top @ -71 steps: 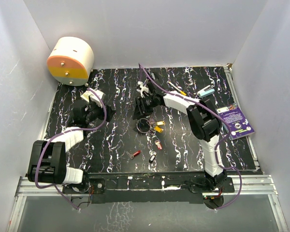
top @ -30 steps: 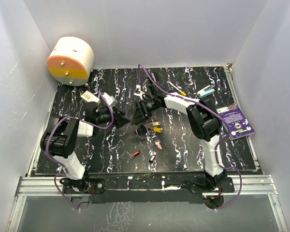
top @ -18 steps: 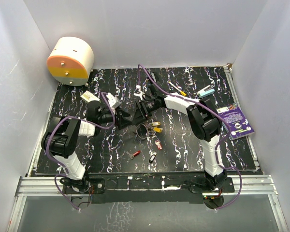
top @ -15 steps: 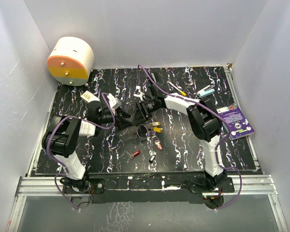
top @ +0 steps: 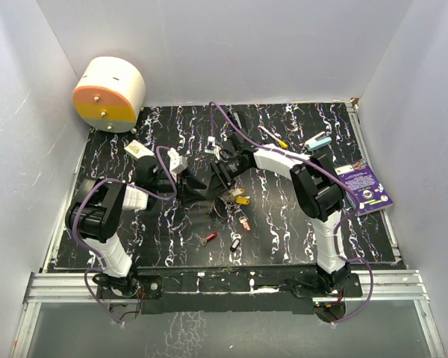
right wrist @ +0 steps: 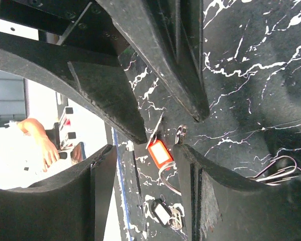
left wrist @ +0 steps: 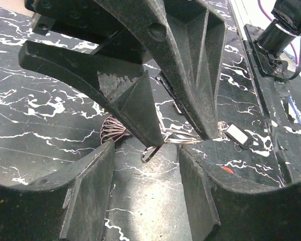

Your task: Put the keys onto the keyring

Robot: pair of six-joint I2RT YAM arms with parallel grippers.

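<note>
No legible text; the purple card's [top: 366, 188] print is unreadable.

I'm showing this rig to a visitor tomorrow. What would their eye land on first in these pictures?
Probably the left claw and right claw meeting tip to tip at the thin wire keyring, in the middle of the black marbled table, with small coloured keys scattered nearer the arm bases. Next, the big white drum with an orange band in the far left corner, and the purple card at the right edge.
</note>
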